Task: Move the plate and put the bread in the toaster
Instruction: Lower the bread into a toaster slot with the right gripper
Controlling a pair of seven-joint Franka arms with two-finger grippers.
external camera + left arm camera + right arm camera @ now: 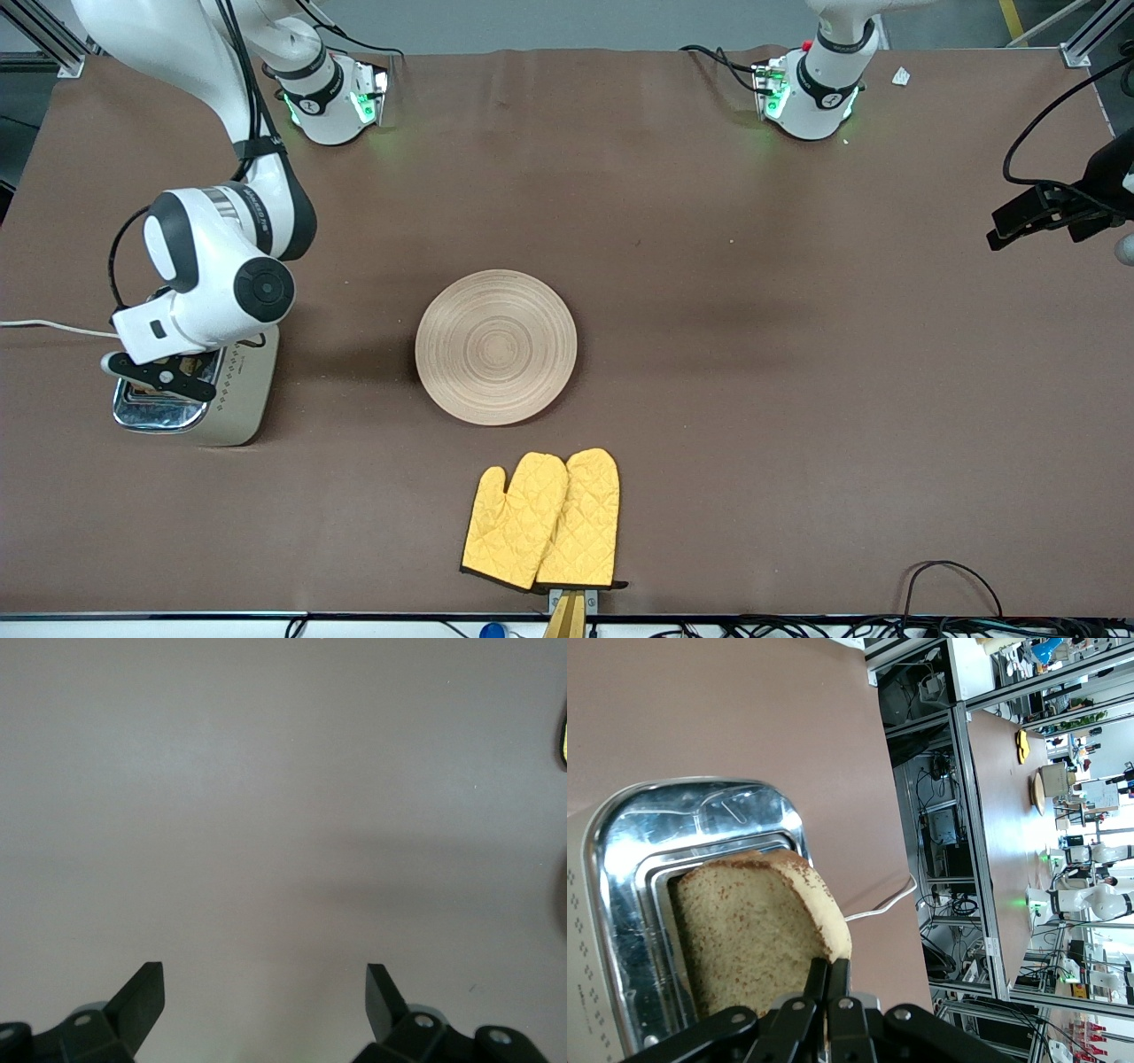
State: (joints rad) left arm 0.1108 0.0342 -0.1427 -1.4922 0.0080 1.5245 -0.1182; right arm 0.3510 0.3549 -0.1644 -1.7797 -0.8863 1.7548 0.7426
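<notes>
Oven mitts [542, 521] sit closest to the cam, right by the table [797, 399] edge, w/ the plate [496, 346] just above them mid-table, bare, nothing on it. Toaster [199, 394] is at the right arm's end. Right tool [827, 979] is over it, clamped on the bread [749, 935], and the slice is already partway down into a slot, top part poking out. So imo the plate part looks done and bread is nearly in; what's left is prob letting go and backing out. Left tool [266, 992] hangs over bare table at its own end, fingers spread apart, holding nothing, just waiting. Room-wise: slot is tight around the slice, chrome rim close on both sides. Tons of open table btw toaster and plate, cord [53, 328] trails off the table's end.
</notes>
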